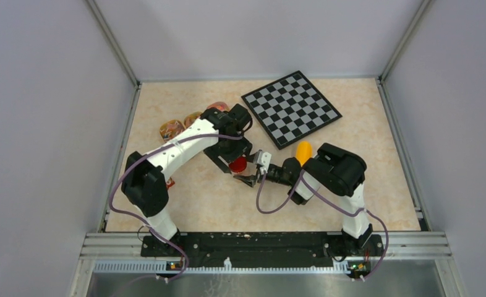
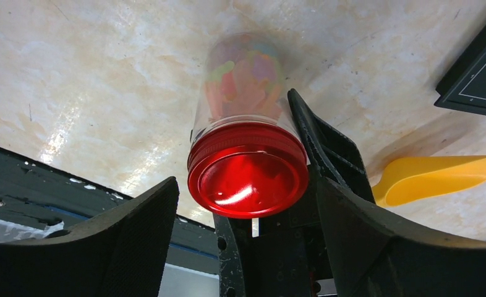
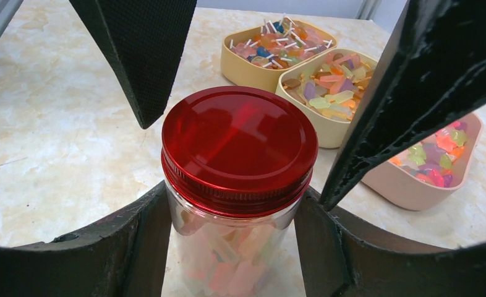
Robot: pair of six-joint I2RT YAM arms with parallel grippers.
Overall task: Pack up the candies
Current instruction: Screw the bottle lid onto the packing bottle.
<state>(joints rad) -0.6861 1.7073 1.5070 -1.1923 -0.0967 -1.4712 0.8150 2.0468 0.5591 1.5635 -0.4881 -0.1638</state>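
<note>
One clear jar with a red screw lid (image 3: 239, 185) is showing. Two yellow shallow bowls (image 3: 243, 73) and one pink shallow bowl (image 3: 407, 189) are holding tiny mixed-colour candies (image 3: 330, 83), too many for counting. One yellow-orange plastic scoop (image 2: 438, 176) and one grey-and-black chessboard (image 1: 291, 108) are lying out.

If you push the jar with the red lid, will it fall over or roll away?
Probably tippy: the jar is tall and narrow. On its side it would likely roll, since its wall and red lid are round. It looks full of candies, so maybe heavy for its size.
</note>
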